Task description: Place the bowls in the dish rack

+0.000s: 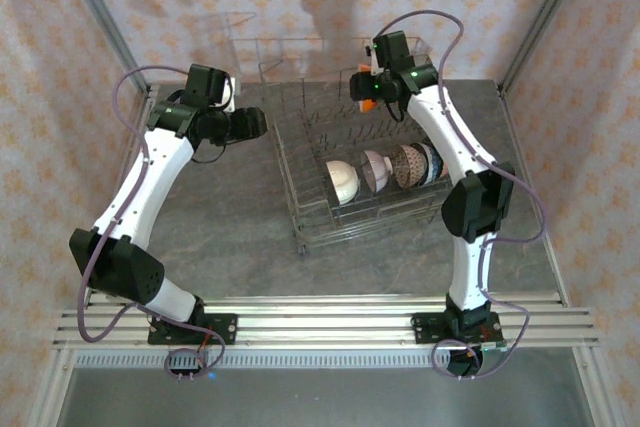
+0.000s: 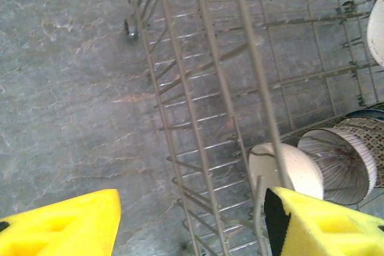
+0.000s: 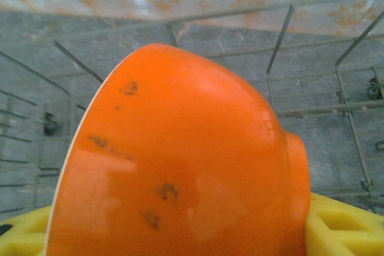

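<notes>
The grey wire dish rack (image 1: 300, 162) stands mid-table. Along its near right side several bowls stand on edge: a cream one (image 1: 342, 181), a pinkish one (image 1: 375, 170), a brown patterned one (image 1: 407, 165) and a bluish one behind it. My right gripper (image 1: 366, 89) hangs over the rack's far side, shut on the bright orange bowl (image 3: 180, 160), whose outside faces the wrist camera. My left gripper (image 1: 252, 123) hovers open at the rack's left wall (image 2: 198, 118), holding nothing; its yellow fingers (image 2: 60, 223) straddle the wires. The cream bowl (image 2: 288, 169) and a striped bowl (image 2: 339, 163) sit beyond them.
The rack's far wires show against the patterned wall. Metal frame posts (image 1: 100, 17) rise at the table's back corners. Grey tabletop (image 1: 220, 237) lies bare left and in front of the rack.
</notes>
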Robot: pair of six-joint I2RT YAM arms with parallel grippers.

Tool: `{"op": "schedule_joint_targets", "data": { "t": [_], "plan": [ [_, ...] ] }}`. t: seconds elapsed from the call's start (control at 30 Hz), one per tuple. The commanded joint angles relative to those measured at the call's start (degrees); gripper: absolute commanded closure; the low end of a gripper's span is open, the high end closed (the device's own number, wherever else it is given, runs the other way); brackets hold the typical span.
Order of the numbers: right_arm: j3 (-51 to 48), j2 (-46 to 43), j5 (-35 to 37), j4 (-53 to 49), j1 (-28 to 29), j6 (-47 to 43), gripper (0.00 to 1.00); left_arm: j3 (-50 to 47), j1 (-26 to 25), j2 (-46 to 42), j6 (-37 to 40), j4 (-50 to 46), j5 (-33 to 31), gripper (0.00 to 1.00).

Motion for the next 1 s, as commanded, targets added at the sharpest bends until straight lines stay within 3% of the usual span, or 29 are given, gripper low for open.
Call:
{"op": "schedule_joint_targets", "data": {
  "t": [0.0, 0.63, 0.97],
  "plan": [
    [2.65, 0.84, 3.62, -1.30, -0.18, -4.49, 0.43, -0.84, 0.46, -1.87, 0.71, 0.19, -1.06, 0.34],
    [2.44, 4.77, 1.75, -1.31, -0.26, -11.56, 0.43, 1.90, 0.64, 1.47, 0.23, -2.61, -2.40, 0.34],
    [3.65, 7.28, 0.46, -1.58, -0.27, -13.48, 0.42, 4.07, 0.57, 2.96, -3.69, -3.65, -3.39, 0.34]
  ]
}}
